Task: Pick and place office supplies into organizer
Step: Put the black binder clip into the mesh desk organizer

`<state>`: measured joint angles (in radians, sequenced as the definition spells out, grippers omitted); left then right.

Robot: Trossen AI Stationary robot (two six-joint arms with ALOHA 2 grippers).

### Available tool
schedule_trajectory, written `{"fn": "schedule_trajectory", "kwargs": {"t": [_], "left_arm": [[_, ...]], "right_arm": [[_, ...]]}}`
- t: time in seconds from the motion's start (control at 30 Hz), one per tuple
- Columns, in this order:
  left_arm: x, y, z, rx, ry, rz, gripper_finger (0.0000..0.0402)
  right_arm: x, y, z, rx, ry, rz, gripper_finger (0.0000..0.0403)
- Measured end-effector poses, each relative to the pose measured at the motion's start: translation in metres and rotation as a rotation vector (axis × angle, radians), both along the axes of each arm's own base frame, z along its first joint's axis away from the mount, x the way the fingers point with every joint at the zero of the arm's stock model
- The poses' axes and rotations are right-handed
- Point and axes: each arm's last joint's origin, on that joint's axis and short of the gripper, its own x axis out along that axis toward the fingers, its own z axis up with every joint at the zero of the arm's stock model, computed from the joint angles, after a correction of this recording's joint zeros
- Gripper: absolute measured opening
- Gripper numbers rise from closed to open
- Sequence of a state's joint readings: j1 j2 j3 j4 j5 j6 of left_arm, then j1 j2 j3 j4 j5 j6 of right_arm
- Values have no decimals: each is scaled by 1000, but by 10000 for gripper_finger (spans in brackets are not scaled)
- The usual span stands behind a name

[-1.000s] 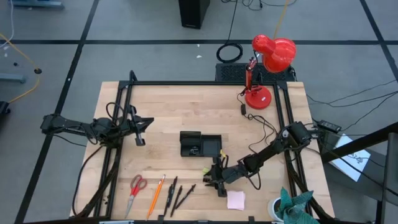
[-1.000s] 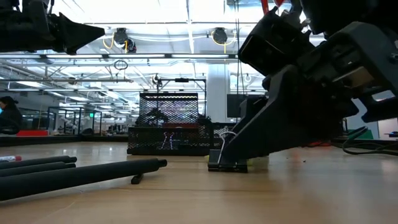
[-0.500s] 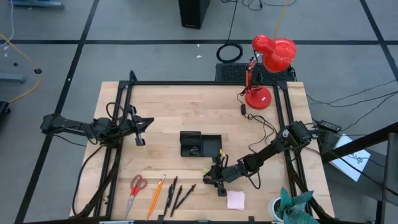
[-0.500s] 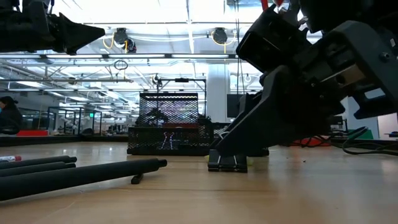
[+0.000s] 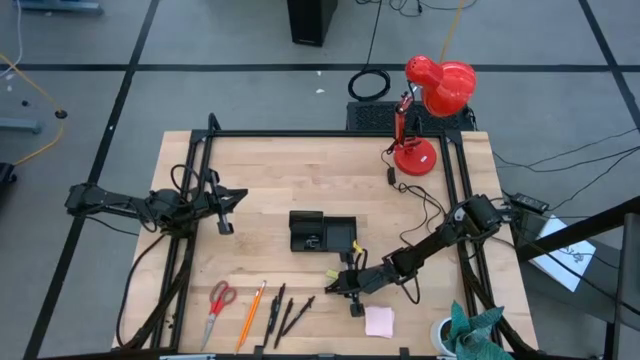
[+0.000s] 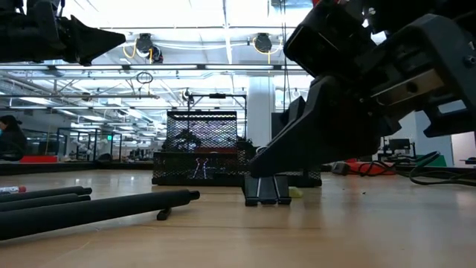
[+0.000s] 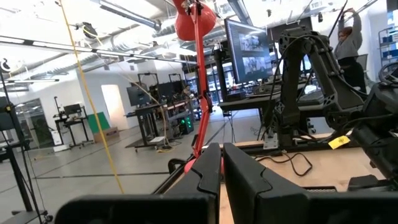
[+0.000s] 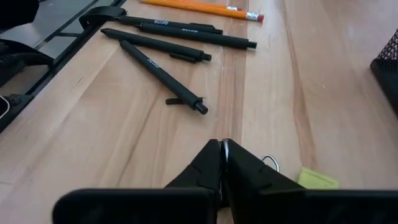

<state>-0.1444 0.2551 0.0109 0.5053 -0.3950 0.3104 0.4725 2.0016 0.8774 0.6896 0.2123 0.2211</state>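
Light wood plank tabletop [image 5: 270, 170], black metal frame running along its edges. Nearest edge: red-handled scissors [image 5: 219, 301], orange pencil [image 5: 250, 313], thin black pens [image 5: 285, 312] lying side by side, pale pink note pad [image 5: 379, 321] sitting off to their right.

Right gripper [image 5: 335, 287] is reaching low over the tabletop just behind the pens and beside the pad, jaws clenched. In the low view its tip is sitting right on a small black clip [image 6: 267, 190]; a wire loop is showing beside the fingertips in the right wrist view, but whether the clip is actually pinched cannot be told. Small yellow-green piece [image 8: 318, 179] is lying on the wood just beside it.

Mid-table: black organizer [image 5: 322, 233], taller compartment on its left, shallow one on the right, something small sitting inside, too small to tell.

Left gripper [image 5: 224, 212] is waiting at the left side, raised off the wood, jaws clenched on nothing.

Far right corner: red desk lamp [image 5: 430, 100], cable trailing toward the right arm.

Room beyond: grey floor with dark tape lines, cables, bright ceiling lights, workstations and monitors, a person [image 7: 349, 46] standing with arms raised, another person at the left edge of the low view.
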Motion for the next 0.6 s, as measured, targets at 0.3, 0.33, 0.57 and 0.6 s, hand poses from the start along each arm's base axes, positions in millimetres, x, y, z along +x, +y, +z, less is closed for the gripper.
{"fn": "schedule_trajectory", "kwargs": {"t": [0.3, 0.33, 0.57, 0.6], "left_arm": [[0, 0, 0, 0, -1, 0, 26], [0, 0, 0, 0, 0, 0, 26], [0, 0, 0, 0, 0, 0, 26], [0, 0, 0, 0, -1, 0, 26]], "right_arm": [[0, 0, 22, -19, -73, 27, 3], [0, 0, 28, -26, -91, 33, 3], [3, -13, 76, -63, -171, 25, 2], [7, -16, 82, -79, -153, 15, 2]]}}
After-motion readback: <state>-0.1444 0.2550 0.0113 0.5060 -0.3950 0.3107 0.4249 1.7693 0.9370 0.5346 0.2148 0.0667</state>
